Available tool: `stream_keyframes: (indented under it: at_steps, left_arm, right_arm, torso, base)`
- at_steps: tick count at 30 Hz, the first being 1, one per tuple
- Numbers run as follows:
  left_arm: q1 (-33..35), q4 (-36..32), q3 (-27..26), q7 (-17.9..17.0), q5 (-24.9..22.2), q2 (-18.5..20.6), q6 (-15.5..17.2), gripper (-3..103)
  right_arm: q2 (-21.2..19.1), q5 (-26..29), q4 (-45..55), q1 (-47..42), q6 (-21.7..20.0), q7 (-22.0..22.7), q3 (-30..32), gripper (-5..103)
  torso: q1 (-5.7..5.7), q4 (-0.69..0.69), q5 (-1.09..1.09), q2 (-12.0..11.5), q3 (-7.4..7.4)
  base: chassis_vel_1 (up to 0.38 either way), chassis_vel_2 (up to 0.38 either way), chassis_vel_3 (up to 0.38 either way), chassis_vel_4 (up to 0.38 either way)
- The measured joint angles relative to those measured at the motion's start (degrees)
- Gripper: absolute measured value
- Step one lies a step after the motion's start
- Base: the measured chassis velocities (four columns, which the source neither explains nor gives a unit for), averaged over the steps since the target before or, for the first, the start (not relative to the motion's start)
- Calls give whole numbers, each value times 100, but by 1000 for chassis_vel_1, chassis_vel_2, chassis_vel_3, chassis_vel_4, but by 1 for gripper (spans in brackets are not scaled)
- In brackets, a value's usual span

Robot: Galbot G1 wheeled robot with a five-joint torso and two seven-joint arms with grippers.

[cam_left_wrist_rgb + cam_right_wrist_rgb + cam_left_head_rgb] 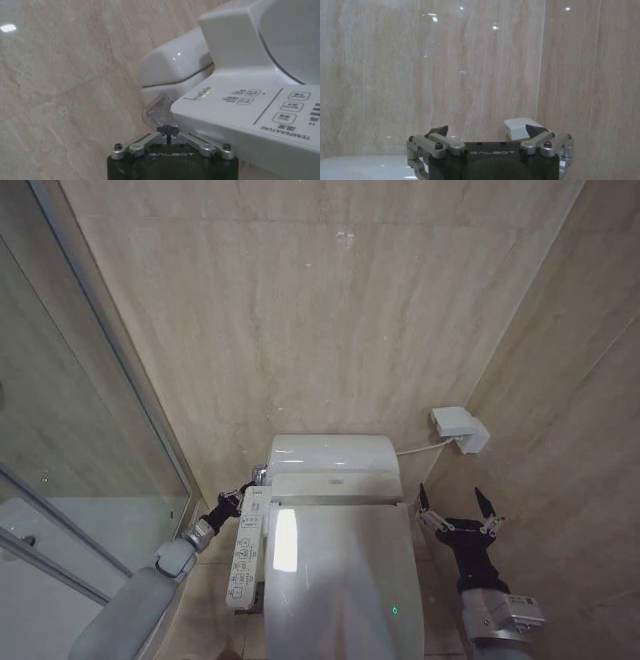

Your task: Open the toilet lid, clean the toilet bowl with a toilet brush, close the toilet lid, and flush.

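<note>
Toilet lid (pixel 345 580) down, closed over the toilet bowl (pixel 170 71), glossy white, centre of head view. Left gripper (pixel 252 485) fingers pinched together, holding nothing, at the lid's left rear corner, just behind the button panel arm (pixel 245 555) and beside a chrome lever (pixel 159 109) on the tank's side. Right gripper (pixel 458 510) spread wide, empty, just right of the lid near the wall, below a white wall box (pixel 458 426).
</note>
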Motion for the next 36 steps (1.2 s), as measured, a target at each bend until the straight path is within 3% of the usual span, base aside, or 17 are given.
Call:
stream_keyframes:
  at_steps: [9,36]
  left_arm:
    - [-147,88,66,41,15,21,-3,0]
    - [-325,175,66,147,-19,7,3,0]
  right_arm:
    - [0,0,0,0,0,0,0,100]
    - [0,0,0,0,0,0,0,100]
  torso:
    - [0,-2,-9,0,1]
    - [0,-2,-4,1,-1]
  base:
    - [0,0,0,0]
    - [0,0,0,0]
